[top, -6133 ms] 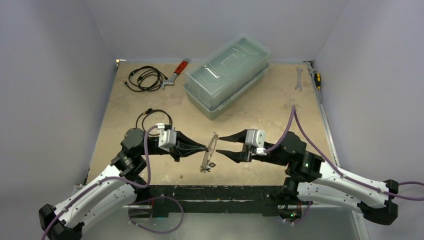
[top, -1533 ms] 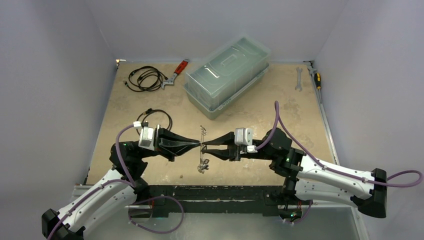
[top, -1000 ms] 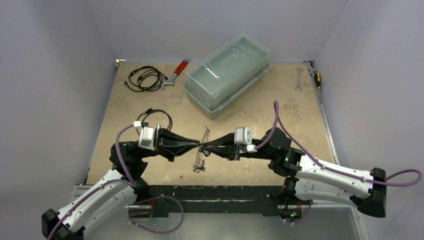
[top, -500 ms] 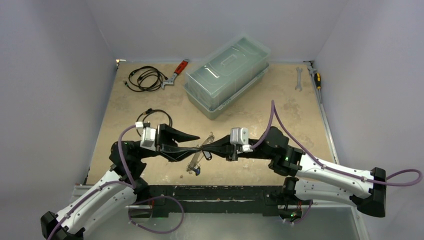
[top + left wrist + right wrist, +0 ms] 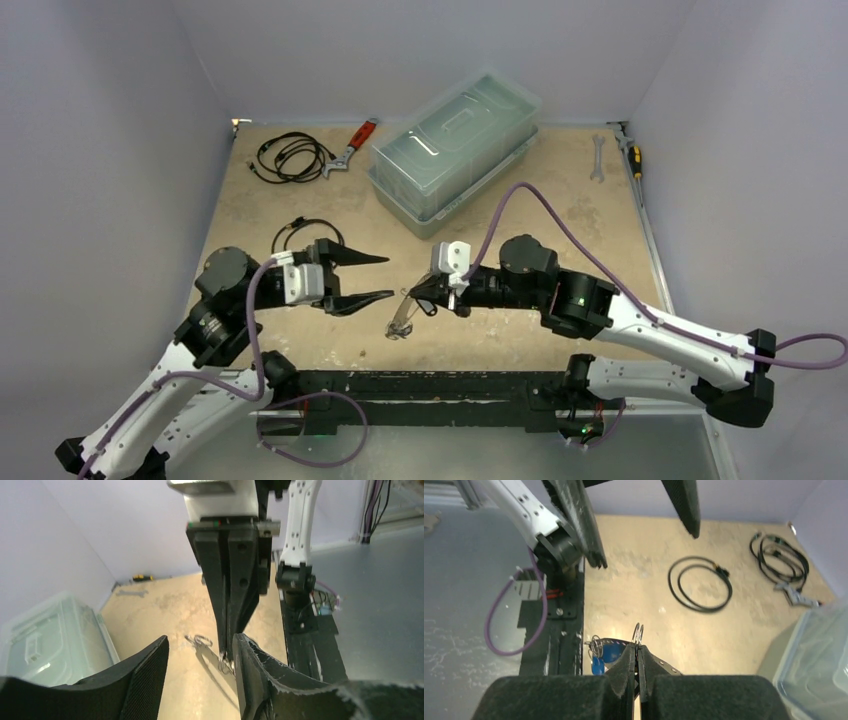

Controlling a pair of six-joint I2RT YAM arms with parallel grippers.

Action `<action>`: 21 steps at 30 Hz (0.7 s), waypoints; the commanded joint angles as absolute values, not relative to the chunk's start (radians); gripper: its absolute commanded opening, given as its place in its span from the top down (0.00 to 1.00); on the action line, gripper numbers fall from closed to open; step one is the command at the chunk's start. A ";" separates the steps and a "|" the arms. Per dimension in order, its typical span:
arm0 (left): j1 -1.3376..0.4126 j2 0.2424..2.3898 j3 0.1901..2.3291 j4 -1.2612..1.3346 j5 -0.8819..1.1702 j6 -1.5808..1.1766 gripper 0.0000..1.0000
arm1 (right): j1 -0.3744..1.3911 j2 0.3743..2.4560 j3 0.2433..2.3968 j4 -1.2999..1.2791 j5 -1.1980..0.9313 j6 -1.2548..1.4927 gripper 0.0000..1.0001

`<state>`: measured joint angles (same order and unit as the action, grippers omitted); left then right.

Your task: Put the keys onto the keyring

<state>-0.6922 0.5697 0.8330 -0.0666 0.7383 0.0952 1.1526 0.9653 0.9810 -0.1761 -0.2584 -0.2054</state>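
My right gripper (image 5: 410,296) is shut on the upper end of the keyring (image 5: 402,318), a thin pale loop that slants down toward the table's near edge. In the right wrist view the fingertips (image 5: 630,656) pinch a thin double wire of the keyring (image 5: 638,632), seen edge-on. The keys (image 5: 599,655) bunch at its low end, with blue tags and small metal rings; they also show from above (image 5: 398,332). My left gripper (image 5: 385,278) stands open to the left, apart from the ring, nothing between its fingers (image 5: 145,675). It faces the shut right gripper (image 5: 226,652).
A clear lidded plastic box (image 5: 455,150) stands at the back centre. A black cable loop (image 5: 305,235) lies behind the left arm, a cable bundle (image 5: 290,155) and a red-handled tool (image 5: 352,145) at back left. A spanner (image 5: 598,157) and a screwdriver (image 5: 633,155) lie at back right.
The left gripper opened, let go of the keyring and drew back to the left. The right gripper shut on the ring and carried it left and lower, tilting it.
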 commanded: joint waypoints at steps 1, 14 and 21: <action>-0.699 0.638 0.868 -0.263 0.748 0.251 0.51 | 1.155 1.004 1.108 -0.392 -0.151 -0.220 1.00; -0.757 0.819 0.806 -0.199 0.825 0.234 0.65 | 1.155 1.027 1.127 -0.519 -0.119 -0.202 1.00; -0.813 0.871 0.797 -0.208 0.796 0.253 0.70 | 1.155 1.042 1.131 -0.517 -0.143 -0.212 1.00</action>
<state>-0.7906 0.8558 0.8028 -0.2184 0.7914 0.2222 1.1526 1.0466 1.1015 -0.5404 -0.1230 -0.2062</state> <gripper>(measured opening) 0.321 0.012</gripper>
